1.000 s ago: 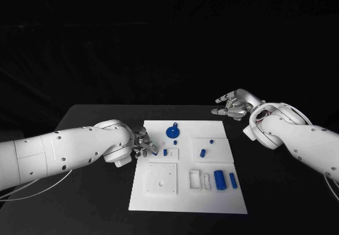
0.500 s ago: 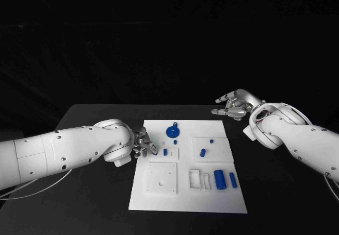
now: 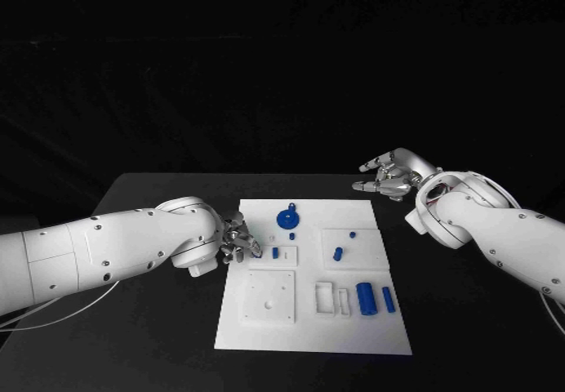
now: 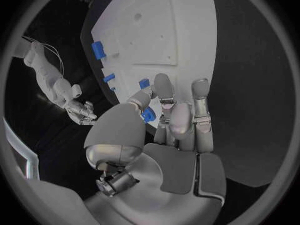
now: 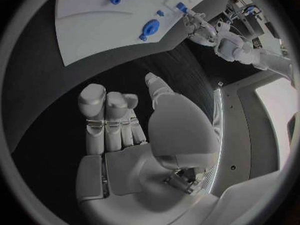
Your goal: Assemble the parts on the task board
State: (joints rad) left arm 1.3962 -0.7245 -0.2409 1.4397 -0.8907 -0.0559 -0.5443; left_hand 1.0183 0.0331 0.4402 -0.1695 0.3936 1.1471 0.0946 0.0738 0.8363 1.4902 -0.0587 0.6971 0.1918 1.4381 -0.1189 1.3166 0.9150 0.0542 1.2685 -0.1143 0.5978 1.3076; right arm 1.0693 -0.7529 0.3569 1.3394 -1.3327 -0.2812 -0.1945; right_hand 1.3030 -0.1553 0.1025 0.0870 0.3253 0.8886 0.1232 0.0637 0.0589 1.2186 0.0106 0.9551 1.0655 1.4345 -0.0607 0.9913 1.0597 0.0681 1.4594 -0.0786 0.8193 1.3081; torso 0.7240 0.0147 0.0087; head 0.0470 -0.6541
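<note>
The white task board lies in the middle of the black table. On it are a blue round disc, small blue pegs and two long blue cylinders. My left hand hovers at the board's left edge and pinches a small blue part between thumb and fingers. That blue part also appears at the left hand's fingertips in the right wrist view. My right hand hangs raised beyond the board's far right corner, holding nothing, its fingers loosely bent and apart from the thumb.
A white square plate and a white frame piece sit on the board's near half. A raised white square holds two small blue pegs. Bare black table surrounds the board.
My left hand has stayed at the board's edge with the small blue part. The right hand has not moved.
</note>
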